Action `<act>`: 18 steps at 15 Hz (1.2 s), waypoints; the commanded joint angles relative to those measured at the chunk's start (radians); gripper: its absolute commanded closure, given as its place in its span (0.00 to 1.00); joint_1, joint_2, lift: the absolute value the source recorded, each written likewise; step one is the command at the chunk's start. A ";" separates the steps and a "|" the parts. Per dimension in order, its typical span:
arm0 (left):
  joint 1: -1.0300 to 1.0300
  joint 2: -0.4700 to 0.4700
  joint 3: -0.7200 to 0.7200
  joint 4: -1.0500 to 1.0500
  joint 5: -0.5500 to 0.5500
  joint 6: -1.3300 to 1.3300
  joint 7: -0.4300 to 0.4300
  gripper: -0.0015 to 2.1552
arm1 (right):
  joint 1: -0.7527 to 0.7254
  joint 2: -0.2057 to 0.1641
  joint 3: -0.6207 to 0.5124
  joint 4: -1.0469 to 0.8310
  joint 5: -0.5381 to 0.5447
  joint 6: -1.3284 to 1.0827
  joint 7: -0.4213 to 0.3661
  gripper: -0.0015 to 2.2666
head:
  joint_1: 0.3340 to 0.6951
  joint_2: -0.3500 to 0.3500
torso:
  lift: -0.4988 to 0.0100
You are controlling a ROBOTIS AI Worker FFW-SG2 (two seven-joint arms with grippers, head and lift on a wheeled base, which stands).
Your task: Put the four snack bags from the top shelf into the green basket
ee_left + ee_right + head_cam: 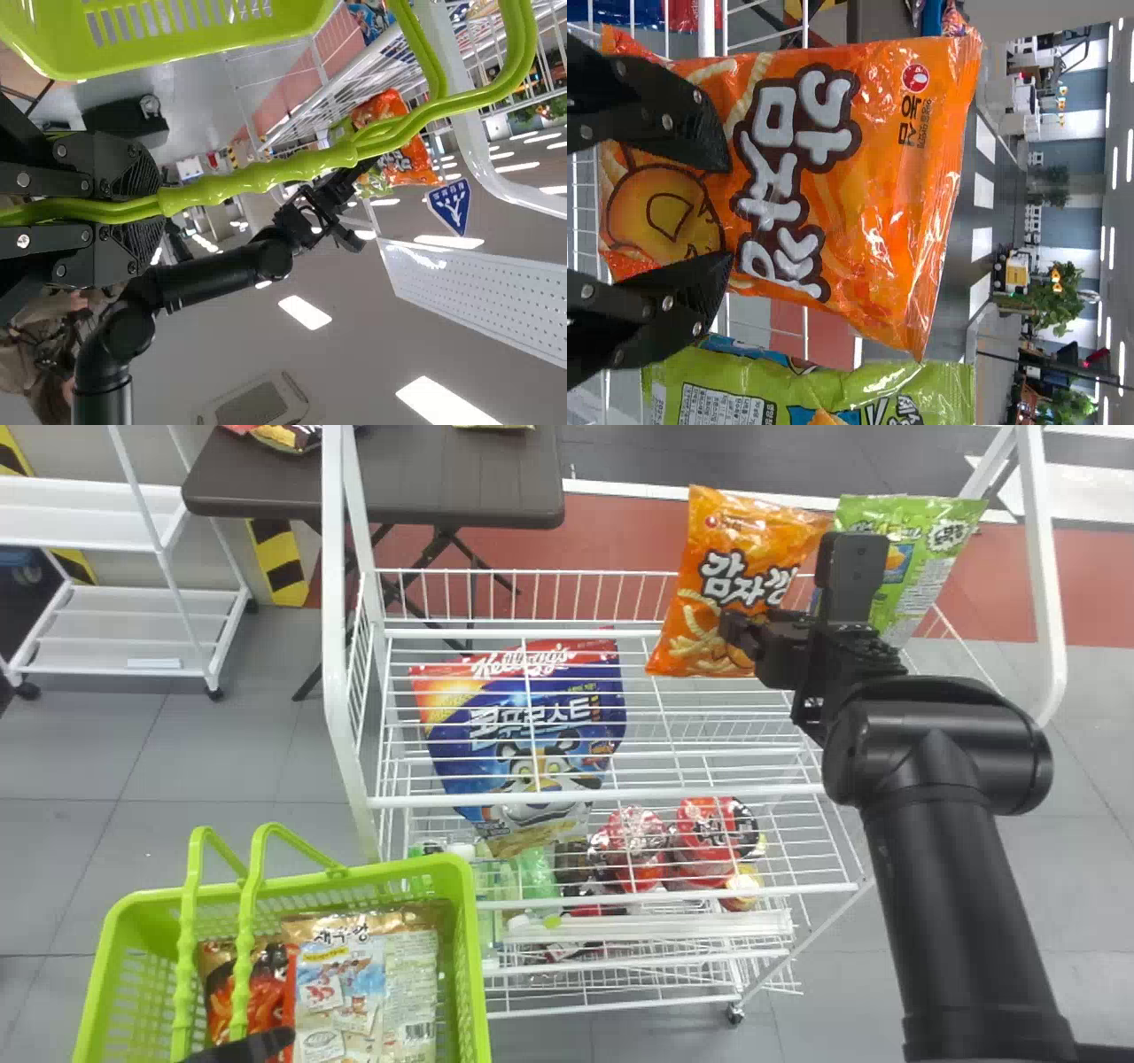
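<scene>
In the head view my right gripper (742, 634) is at the orange snack bag (722, 589), which stands on the top shelf beside a green bag (912, 558). In the right wrist view my right gripper (729, 212) has its fingers spread across the lower face of the orange bag (850, 177); the green bag (833, 390) is alongside. At the head view's bottom edge, my left gripper (244, 1047) is at the handle of the green basket (474, 957). The left wrist view shows my left gripper (146, 209) closed around that handle (266, 173). Two snack bags (363, 983) lie in the basket.
A blue cereal bag (532, 735) leans in the white wire rack (585, 799), left of the orange bag. Red packages (709, 833) sit on a lower level. White posts (335, 602) frame the rack, and a brown table (443, 478) stands behind.
</scene>
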 commanded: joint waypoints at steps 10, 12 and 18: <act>-0.001 0.001 0.000 0.002 0.000 0.003 -0.010 1.00 | 0.152 -0.005 -0.038 -0.218 -0.096 0.028 0.059 0.99 | 1.00 0.36 | 0.98; -0.001 0.001 -0.002 0.000 0.000 0.000 -0.010 1.00 | 0.216 -0.005 -0.041 -0.359 -0.142 0.092 0.062 0.99 | 1.00 0.36 | 0.98; -0.009 0.001 -0.006 0.000 0.000 0.003 -0.010 1.00 | 0.531 -0.005 0.046 -0.854 -0.404 0.285 0.099 0.99 | 1.00 0.45 | 0.98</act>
